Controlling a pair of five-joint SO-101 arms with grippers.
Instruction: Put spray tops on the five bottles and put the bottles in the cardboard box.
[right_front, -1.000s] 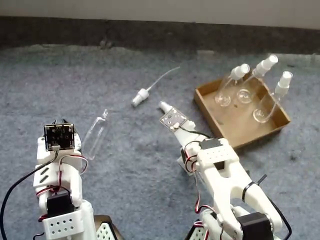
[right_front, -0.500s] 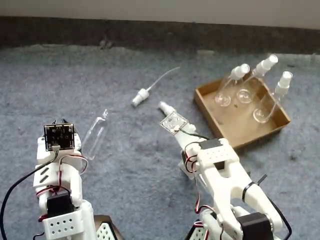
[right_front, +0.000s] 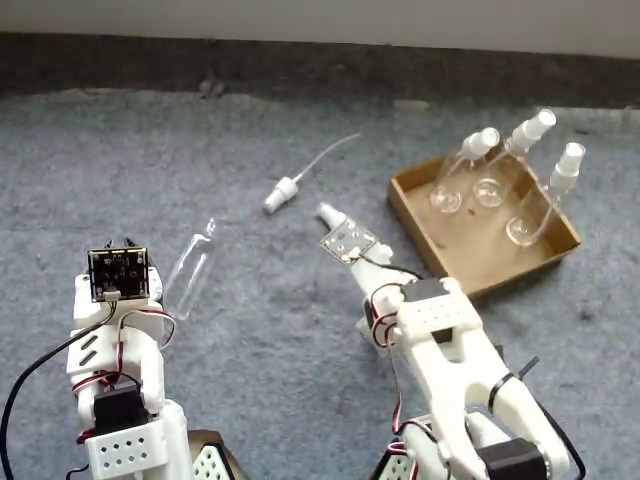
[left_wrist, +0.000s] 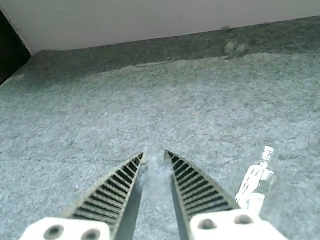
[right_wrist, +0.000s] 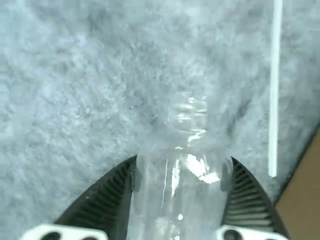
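Observation:
My right gripper (right_wrist: 182, 162) is shut on a clear bottle (right_wrist: 187, 145) without a top, whose threaded neck points away from the wrist. From above, this gripper (right_front: 338, 230) sits mid-table, left of the cardboard box (right_front: 420, 232), with a loose white spray top poking out past it. Another white spray top (right_front: 283, 192) with a long thin tube lies just beyond. A second topless clear bottle (right_front: 190, 268) lies beside the left arm (right_front: 118, 275). My left gripper (left_wrist: 153, 155) is open by a narrow gap, with nothing between its fingers, and that bottle (left_wrist: 256, 177) is beside it.
Three bottles with spray tops (right_front: 520, 135) lean inside the box at the right. A dark strip (right_front: 300, 60) and a pale wall border the carpet at the far edge. The dip tube (right_wrist: 274, 90) and a box corner (right_wrist: 306, 200) are close to my right gripper.
The right arm's rear links shifted slightly. Its gripper and the bottle stayed almost in place. The left arm has not moved.

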